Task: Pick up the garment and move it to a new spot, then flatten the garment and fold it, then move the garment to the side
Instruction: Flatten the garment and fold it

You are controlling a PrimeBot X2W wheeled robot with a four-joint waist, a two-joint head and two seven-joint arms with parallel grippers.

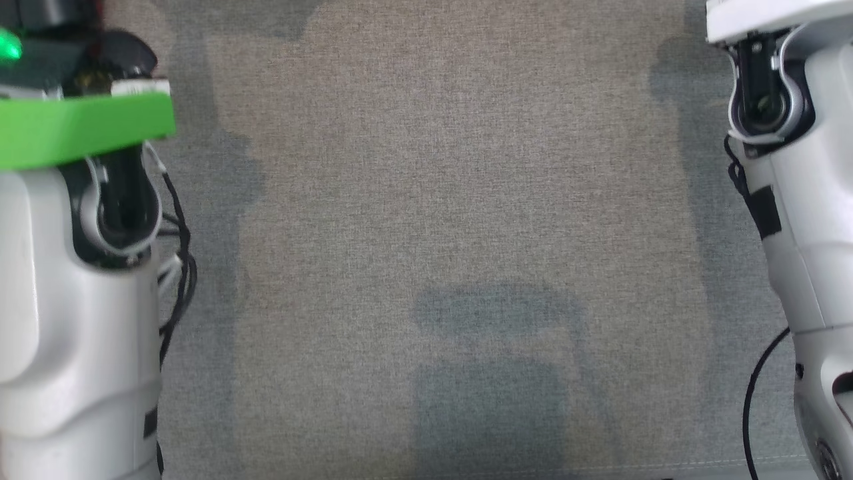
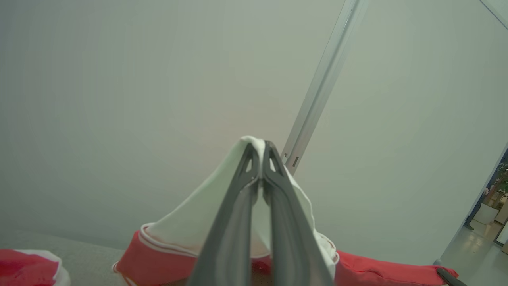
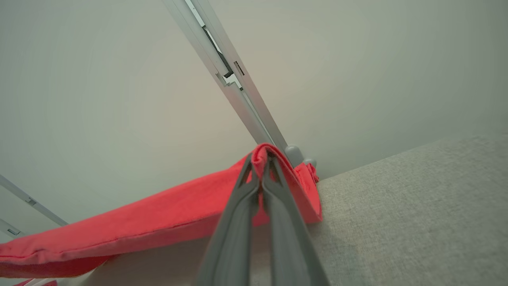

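The garment (image 2: 186,226) is red with a white panel and white piping. In the left wrist view my left gripper (image 2: 260,146) is shut on a peak of its white cloth, and the rest hangs down below the fingers. My right gripper (image 3: 262,158) is shut on a folded red edge of the garment (image 3: 158,216), which stretches away to the left as a taut band above the grey table cloth (image 3: 416,206). In the head view my two pale forearms (image 1: 73,300) (image 1: 810,220) stand at the left and right edges over the grey table surface (image 1: 433,200).
A pale wall with a slanting metal rail (image 2: 321,87) (image 3: 230,79) stands behind the table. A doorway into another room (image 2: 490,202) opens at the far right. A green plate (image 1: 80,130) sits on my left wrist. Another red and white piece of cloth (image 2: 27,270) lies at the lower left.
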